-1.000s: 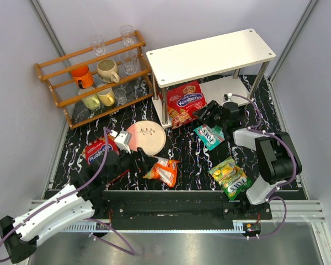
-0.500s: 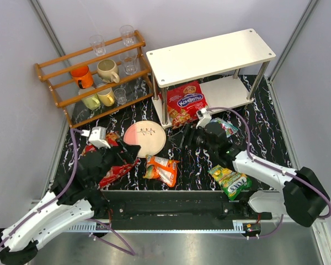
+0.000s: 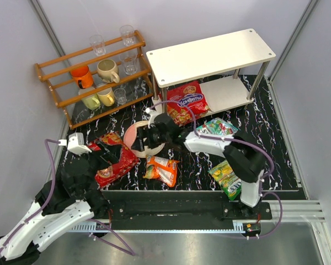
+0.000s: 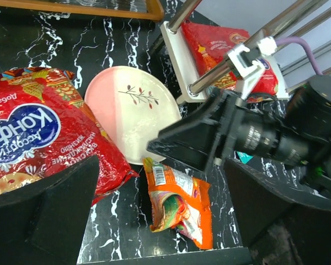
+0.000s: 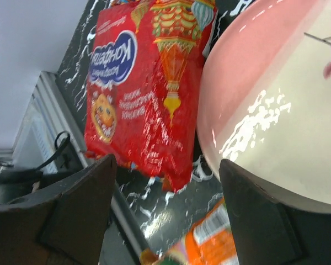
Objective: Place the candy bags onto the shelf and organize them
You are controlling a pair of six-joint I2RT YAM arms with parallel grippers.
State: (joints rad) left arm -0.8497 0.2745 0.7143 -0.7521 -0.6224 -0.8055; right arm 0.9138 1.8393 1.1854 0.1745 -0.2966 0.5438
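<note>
White with shiny tube legs, the shelf [image 3: 209,55] stands at the far right of the table [image 3: 276,132]. One large red candy bag [image 3: 186,102] already sits at the left end of its lower tier. The second large red bag [image 3: 115,164] lies flat on the table at the near left, just beside the plate [image 4: 129,110]. Its long axis runs diagonally from the near left up toward that plate. The yellow-green bag [image 3: 230,178] lies close to the right arm's base. The teal bag [image 3: 216,127] lies in front of the shelf, and the small orange bag [image 3: 163,169] lies just on the near side of the plate.

The left gripper [image 4: 163,168] hangs with its fingers spread wide and nothing between them, the loose red bag low on its left. The right gripper [image 5: 168,165] is likewise spread and empty. It reaches across over the plate and faces that same bag from the far-right side.

The left arm looks the nearer to this bag, but the shelf lies well apart on the right arm's side. A pinch across the bag's short width seems likeliest to hold.
</note>
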